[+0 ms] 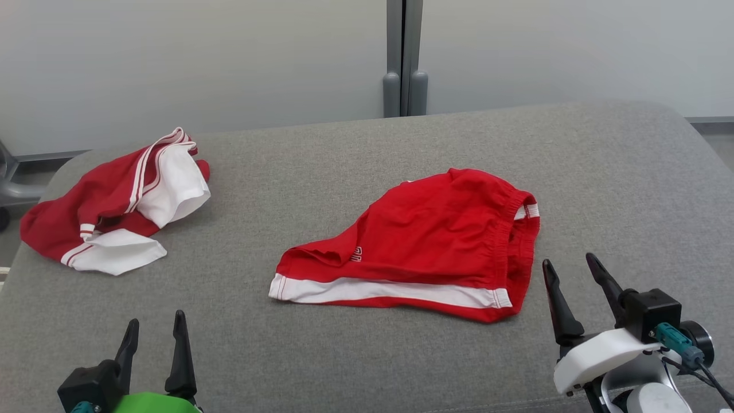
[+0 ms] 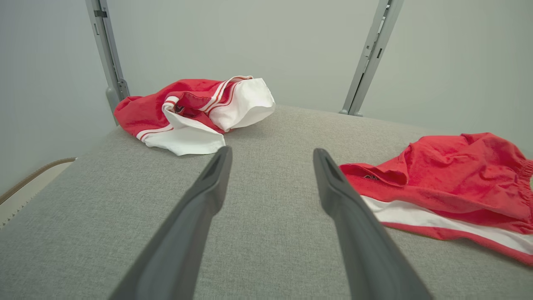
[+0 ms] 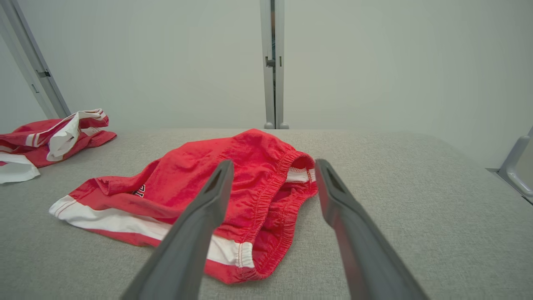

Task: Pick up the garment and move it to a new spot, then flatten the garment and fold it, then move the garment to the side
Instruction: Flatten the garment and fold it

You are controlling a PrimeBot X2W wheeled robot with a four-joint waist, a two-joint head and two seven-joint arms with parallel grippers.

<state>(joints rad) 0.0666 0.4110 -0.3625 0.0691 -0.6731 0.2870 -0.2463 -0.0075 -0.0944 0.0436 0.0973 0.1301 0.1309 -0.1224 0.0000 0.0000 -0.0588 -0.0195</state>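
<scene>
Near the middle of the grey worktop (image 1: 344, 367), red shorts (image 1: 424, 241) are lying loosely bunched, looking soft, light and floppy; their elastic waistband (image 1: 519, 229) seems the surest pinch. They are sitting just beside the right claw (image 1: 569, 261), hovering open and empty. The left claw (image 1: 156, 318), likewise gaping empty, is hanging well apart.

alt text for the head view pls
Red shorts with a white stripe lie rumpled on a grey fabric surface; a second red-and-white garment is bunched at far left. The left gripper and right gripper sit open and empty below.
</scene>
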